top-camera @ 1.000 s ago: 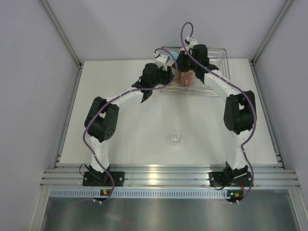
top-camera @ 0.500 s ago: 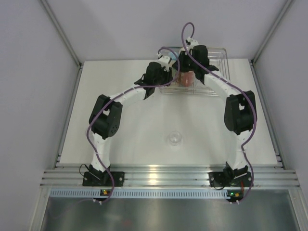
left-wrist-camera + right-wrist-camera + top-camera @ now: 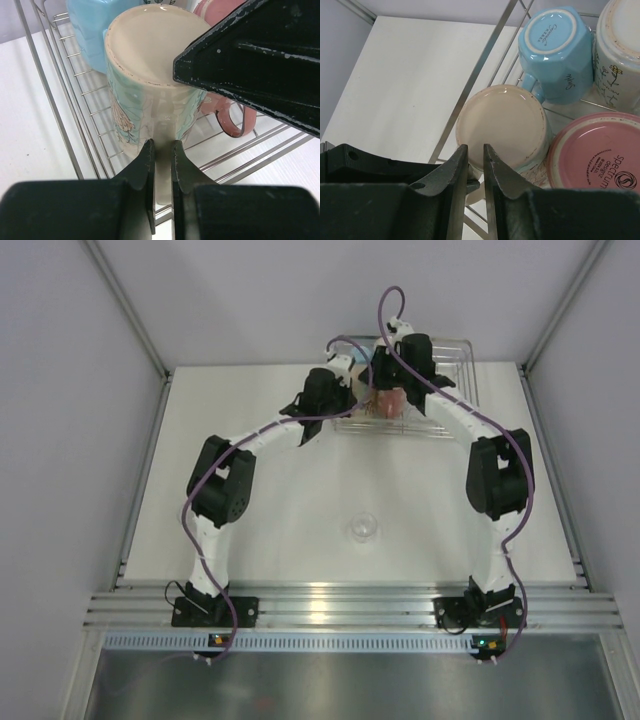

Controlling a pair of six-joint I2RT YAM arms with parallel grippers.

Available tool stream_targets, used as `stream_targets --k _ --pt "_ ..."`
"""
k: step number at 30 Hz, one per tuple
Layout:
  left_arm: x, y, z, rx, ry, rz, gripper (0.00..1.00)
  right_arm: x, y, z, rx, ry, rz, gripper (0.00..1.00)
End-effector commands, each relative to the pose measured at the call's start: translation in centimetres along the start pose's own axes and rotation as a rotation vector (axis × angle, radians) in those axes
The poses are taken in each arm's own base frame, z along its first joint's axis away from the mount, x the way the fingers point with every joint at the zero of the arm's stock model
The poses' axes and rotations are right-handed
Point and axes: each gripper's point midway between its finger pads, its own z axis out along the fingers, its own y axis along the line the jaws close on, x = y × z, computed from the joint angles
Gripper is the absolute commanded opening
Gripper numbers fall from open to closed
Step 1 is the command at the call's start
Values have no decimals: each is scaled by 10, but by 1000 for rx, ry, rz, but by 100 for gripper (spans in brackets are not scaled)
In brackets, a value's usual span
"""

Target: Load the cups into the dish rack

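A cream floral mug (image 3: 150, 50) stands upside down at the near left corner of the dish rack (image 3: 462, 380). My left gripper (image 3: 162, 145) is shut on the mug's cream handle (image 3: 163, 172), which fills the gap between the fingers. From above, my right gripper (image 3: 475, 147) hangs shut over the near edge of the same mug's base (image 3: 505, 125), holding nothing. A light blue cup (image 3: 555, 45), a pink cup (image 3: 600, 155) and a second cream mug (image 3: 620, 50) sit upside down in the rack. One small clear glass (image 3: 363, 527) stands on the table.
The right arm's black housing (image 3: 260, 55) hangs close over the mug in the left wrist view. Rack wires (image 3: 60, 90) rise just left of the held mug. Grey walls and aluminium rails (image 3: 140, 330) enclose the white table (image 3: 280, 540).
The left arm has reached a little further toward the rack and its jaws have closed onto the mug's handle. The right arm has stayed put.
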Motion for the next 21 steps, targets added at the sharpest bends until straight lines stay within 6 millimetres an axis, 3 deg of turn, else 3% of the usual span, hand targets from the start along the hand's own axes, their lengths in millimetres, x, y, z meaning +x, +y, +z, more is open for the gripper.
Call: stream_targets --k 1,5,15,21 --pt "-11 15 13 -61 -95 57 0 -7 17 -15 -26 7 -2 20" --pt "-18 27 9 -125 -149 73 0 -9 18 -16 -32 0 -6 20" --pt "-25 32 -3 -133 -266 47 0 -17 23 -23 -39 -29 -17 20" --pt "-35 30 -11 -119 -307 39 0 -32 27 -30 -36 -74 -12 21"
